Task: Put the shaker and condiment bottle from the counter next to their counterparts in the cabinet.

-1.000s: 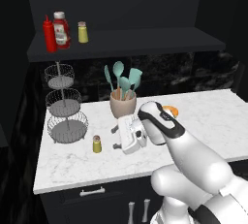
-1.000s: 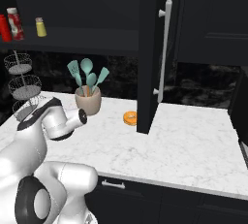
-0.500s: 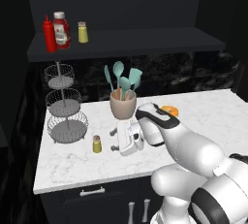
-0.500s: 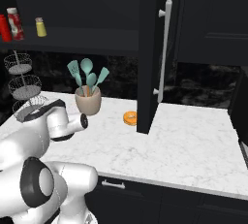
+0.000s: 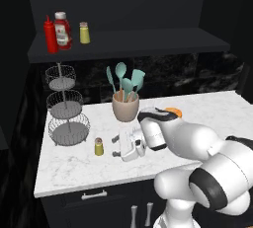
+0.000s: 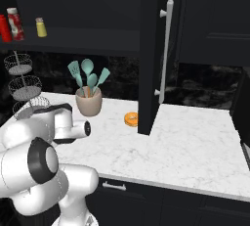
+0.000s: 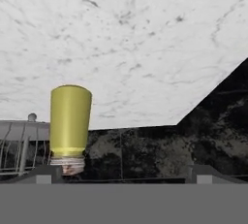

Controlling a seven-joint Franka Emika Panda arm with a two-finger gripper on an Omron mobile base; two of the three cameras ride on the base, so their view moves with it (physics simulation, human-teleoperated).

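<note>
1. Simulated kitchen, seen from behind the white arm. Gripper (image 5: 117, 146) low over the counter (image 5: 74, 170), pointing sideways toward the wire basket stand (image 5: 66, 106), jaws spread fully apart, nothing between them.
2. Small yellow shaker (image 5: 99, 147) with silver cap upright on the marble, just beside the fingertips, not touching; basket stand close on its far side, utensil crock (image 5: 125, 107) behind.
3. In the hand view, rolled so the scene reads upside down: shaker (image 7: 69, 127) well off-centre, lined up with one fingertip (image 7: 44, 173) rather than the gap.
4. Best done, by my reading: first slide sideways until the shaker sits midway between the fingers; then ease forward along the counter and close gently on the yellow body, not the cap.
5. Risks, as a judgement: a finger driving straight on would likely tip or push the light shaker into the basket stand.
6. Up on the dark cabinet shelf (image 5: 148, 42): slim red condiment bottle (image 5: 50, 35) already beside the labelled ketchup bottle (image 5: 62, 27), matching shaker (image 5: 84, 32) next to it. Remaining work likely this shaker alone.
7. Orange ring-shaped item (image 6: 131, 119) farther along the counter, out of the way.
</note>
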